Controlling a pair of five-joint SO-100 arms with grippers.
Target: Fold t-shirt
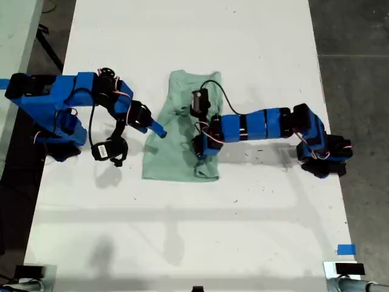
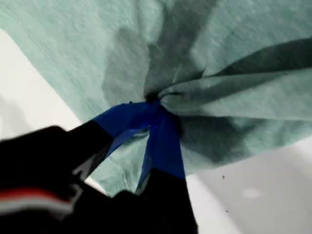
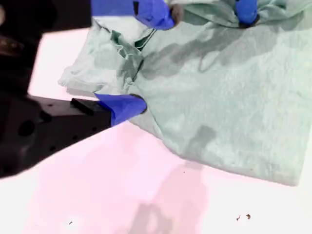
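The pale mint-green t-shirt (image 1: 176, 152) lies flat on the white table, with its neck end towards the top of the exterior view. My first gripper (image 2: 158, 100) is shut on a puckered bunch of the cloth (image 2: 234, 44). In the exterior view it (image 1: 200, 153) reaches in from the right, low over the shirt's lower right part. My second gripper (image 3: 139, 58) is open at the edge of the shirt (image 3: 234, 97), one blue fingertip (image 3: 122, 105) on the table beside a folded-over flap. In the exterior view it (image 1: 155, 126) meets the shirt's left edge.
The white table (image 1: 182, 231) runs the length of the exterior view, with dark floor along both sides. A blue tape mark (image 1: 346, 249) sits near the lower right corner of the exterior view. Both arm bases stand at the table's sides.
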